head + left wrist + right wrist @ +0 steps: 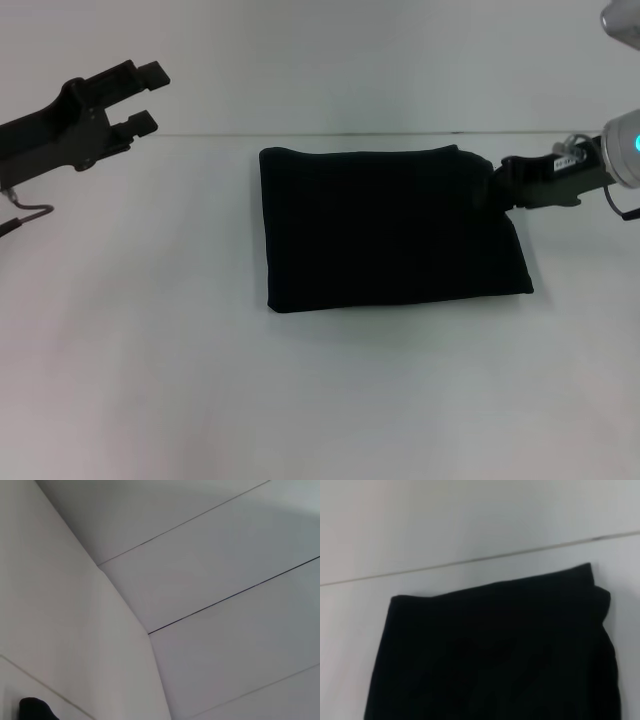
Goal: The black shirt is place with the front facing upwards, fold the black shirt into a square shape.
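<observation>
Your left gripper [150, 97] hangs raised over the far left part of the worktop [150, 380], its jaws parted with a clear gap between them and nothing held; it sits well apart from the cloth, so you can treat it as out of the work. Your right gripper [510, 185] is low at the far right corner of the black shirt [390, 230], touching or just beside that corner. Its jaws are partly open, but you cannot tell from here whether they pinch any fabric.

The shirt lies flat near the middle of the worktop, toward the far edge, already gathered into a compact, roughly rectangular block with its right side slanting outward toward you. That shape suggests the folding is close to finished, and the right gripper's place at the corner fits a last tuck or a release.

No lettering or neck label shows on the shirt; only plain black cloth faces up.
</observation>
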Tool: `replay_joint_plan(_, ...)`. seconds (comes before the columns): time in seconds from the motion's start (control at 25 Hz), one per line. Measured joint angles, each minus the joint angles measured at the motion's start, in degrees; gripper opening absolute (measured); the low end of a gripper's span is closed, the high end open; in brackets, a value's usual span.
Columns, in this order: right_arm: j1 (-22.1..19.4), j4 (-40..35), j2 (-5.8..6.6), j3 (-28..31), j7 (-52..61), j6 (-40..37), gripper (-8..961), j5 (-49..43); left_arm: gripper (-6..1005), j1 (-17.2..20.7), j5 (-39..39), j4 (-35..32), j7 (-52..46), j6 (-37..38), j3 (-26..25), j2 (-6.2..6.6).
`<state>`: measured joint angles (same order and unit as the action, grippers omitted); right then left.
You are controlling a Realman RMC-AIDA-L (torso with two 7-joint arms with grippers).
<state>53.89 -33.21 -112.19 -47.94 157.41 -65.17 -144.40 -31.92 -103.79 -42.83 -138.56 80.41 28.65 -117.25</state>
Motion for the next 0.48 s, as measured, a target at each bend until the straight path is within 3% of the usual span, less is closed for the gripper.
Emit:
replay_joint_plan(0.32,-3.00,-0.09,1.70,0.39,-0.35,-0.24,314,-0.11,804,0.24,0.29,1.43,0.54,-0.19,0.00,0.17)
replay_joint_plan(0.48,-3.38,-0.14,1.96,0.57,-0.41,1.11,315,0.01,802,-0.15,0.46,1.68,0.72,-0.63,0.05,0.21)
